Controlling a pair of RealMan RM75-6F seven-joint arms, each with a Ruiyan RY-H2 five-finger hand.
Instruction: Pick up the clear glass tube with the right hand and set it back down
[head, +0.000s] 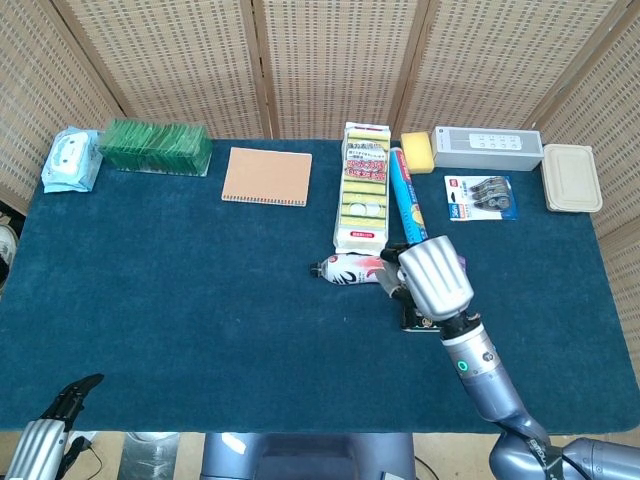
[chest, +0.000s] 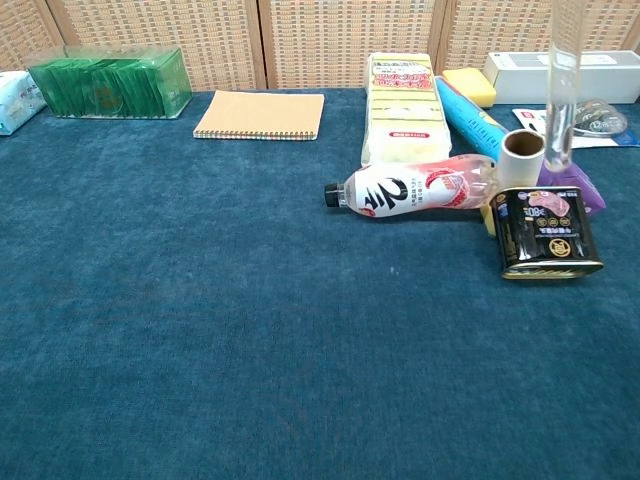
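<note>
Fingers of the right hand (head: 435, 283) can only partly be made out: the head view shows the hand's rounded grey back and some of its fingers, above the black tin (chest: 544, 233) and the lying bottle (chest: 415, 188), and the chest view cuts the hand off at its top edge. Since the clear glass tube (chest: 563, 85) hangs upright in mid-air there, its top running out of the frame, I judge that the hand holds it by the upper end, though the grasp itself is hidden.

Its rounded lower end hangs above the table (head: 200, 300), right of the cardboard roll (chest: 522, 156) and in front of the purple box (chest: 578, 185), on the far right. Whether it touches either cannot be told.

Thin-walled glass like this should be light, stiff and smooth, so likely slippery and easily cracked. A gentle hold near the upper part, with pads on opposite sides, seems safest. Setting it down calls for a slow descent onto bare cloth, well clear of the tin and roll; being round, it may roll once released.

At the near left corner, the left hand (head: 55, 420) reaches in over the table edge, empty, with dark fingers loosely spread.
</note>
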